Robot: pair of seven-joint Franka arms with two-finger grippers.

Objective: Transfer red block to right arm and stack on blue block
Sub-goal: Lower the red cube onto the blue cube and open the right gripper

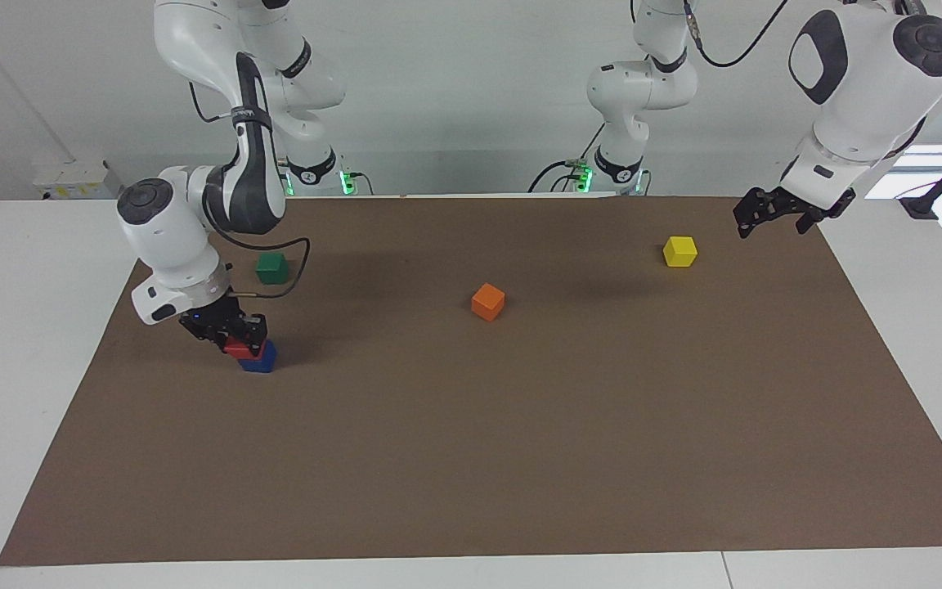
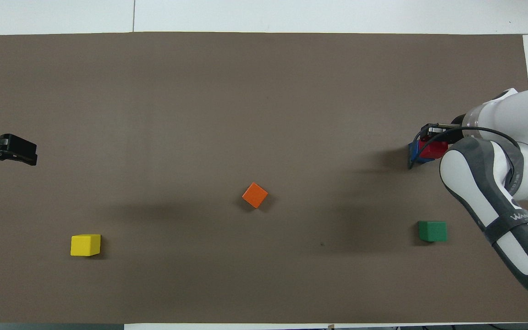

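Step in hand: stacking. The right gripper (image 1: pixel 235 333), lower left of the facing view, has the red block (image 1: pixel 244 349) pinched between its fingertips and sitting right over the blue block (image 1: pixel 260 358).
Red on blue: looks touching, red nudged a little off-centre. I can't say for sure it rests flat.
Overhead check: red block (image 2: pixel 432 149) and blue block (image 2: pixel 414 150) at the right edge of the frame, half hidden by the right arm (image 2: pixel 493 192).
Left gripper: (image 1: pixel 769 214) upper right of the facing view, over the mat's edge beside the yellow block (image 1: pixel 679 250). Fingers spread, nothing in them, waiting.
Next move, my call: square the red up, seat it, then part the fingers gently and lift straight up so the stack isn't dragged.
Bystanders: orange block (image 1: pixel 488 301) mid-frame, green block (image 1: pixel 272 267) just above the stack.
Writing: letters on the right arm's grey band in the overhead view, starting "WA"; the rest unreadable.
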